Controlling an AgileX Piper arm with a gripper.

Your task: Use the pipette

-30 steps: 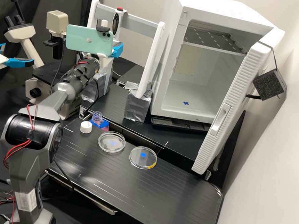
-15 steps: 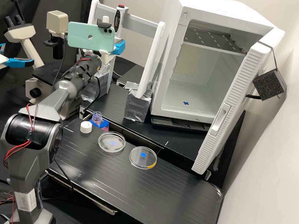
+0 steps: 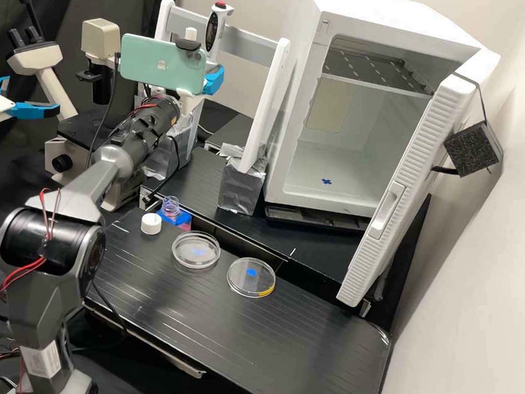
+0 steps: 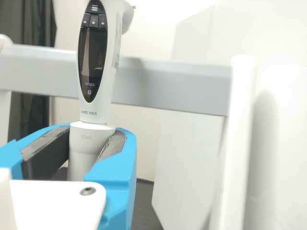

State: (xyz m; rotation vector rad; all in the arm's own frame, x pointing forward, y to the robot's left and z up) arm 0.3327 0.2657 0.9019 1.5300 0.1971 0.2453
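Note:
In the high view the gripper is at the back, beyond the phone fixed to the arm, with the pipette upright above its blue finger. The wrist view has the gripper shut on the pipette, pads against the grey-white barrel just below the display part; the lower end is hidden. On the bench stand an open clear bottle in a blue holder, a white cap beside it, and two round clear dishes, one with a blue mark, the other with blue and yellow marks.
A white rack with a grey crossbar stands just behind the pipette, its foil-wrapped foot on the bench. To the right is an incubator with its door open. A microscope stands left of the forearm.
The gripper and the pipette have moved together to the right and slightly up in the high view. The arm's elbow has shifted left and down. Bottle, cap and dishes are unmoved.

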